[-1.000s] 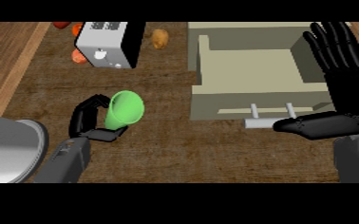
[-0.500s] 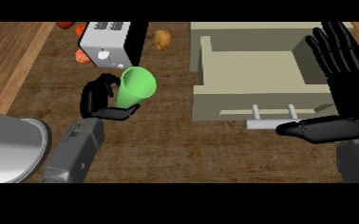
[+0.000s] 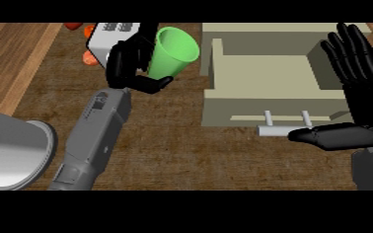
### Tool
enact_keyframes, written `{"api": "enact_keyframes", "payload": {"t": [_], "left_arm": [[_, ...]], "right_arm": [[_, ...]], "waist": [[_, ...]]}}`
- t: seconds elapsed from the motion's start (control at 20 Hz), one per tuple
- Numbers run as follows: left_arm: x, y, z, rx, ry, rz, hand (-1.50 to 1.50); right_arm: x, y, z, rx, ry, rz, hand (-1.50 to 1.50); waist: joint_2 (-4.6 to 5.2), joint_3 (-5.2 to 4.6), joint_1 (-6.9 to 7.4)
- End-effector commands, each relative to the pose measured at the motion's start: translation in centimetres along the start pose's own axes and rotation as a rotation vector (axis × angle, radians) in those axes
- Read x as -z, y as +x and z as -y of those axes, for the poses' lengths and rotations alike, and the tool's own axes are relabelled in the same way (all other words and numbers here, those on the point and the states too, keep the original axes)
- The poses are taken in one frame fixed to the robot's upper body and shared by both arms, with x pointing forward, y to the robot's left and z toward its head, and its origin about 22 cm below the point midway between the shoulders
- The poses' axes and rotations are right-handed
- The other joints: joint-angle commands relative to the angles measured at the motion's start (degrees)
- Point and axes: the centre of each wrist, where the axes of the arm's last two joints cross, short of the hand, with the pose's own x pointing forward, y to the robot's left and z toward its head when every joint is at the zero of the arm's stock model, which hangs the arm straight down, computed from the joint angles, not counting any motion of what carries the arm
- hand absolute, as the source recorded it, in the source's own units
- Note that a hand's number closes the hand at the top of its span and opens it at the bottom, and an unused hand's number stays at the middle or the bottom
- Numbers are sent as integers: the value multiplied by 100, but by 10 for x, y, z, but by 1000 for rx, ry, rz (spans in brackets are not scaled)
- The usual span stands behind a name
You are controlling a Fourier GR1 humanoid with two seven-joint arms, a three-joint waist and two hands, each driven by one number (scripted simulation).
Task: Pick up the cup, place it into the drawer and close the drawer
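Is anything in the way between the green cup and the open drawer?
Nothing visible is. The left hand holds the green cup tilted in the air, just left of the open drawer. The drawer's left wall is the only edge to clear.

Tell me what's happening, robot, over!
Left hand holding cup, left of open drawer. Right hand open at drawer's right. Path clear.

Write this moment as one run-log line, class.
left hand: shut on green cup, lifted | right hand: open, beside drawer handle | drawer: open | cup: not yet inside
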Motion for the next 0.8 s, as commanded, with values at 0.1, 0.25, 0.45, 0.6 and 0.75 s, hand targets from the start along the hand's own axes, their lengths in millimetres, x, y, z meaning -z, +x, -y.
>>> {"api": "enact_keyframes", "payload": {"t": [0.1,0.25,0.45,0.6,0.75], "left_arm": [[79,58,59,23,-43,12,150],[103,77,93,49,-80,-20,150],[120,86,113,105,-47,-58,150],[132,82,123,141,-54,-149,150],[143,88,143,207,-41,-213,150]], "right_arm": [[-3,-17,10,10,-5,-5,-150],[4,-6,12,4,1,10,-150],[2,-11,16,-2,-11,33,-150],[5,1,6,5,11,25,-150],[17,0,-2,28,34,46,-150]], "waist": [[18,1,-52],[27,-2,-144],[55,-1,-189],[87,-2,-296],[116,3,-401]]}}
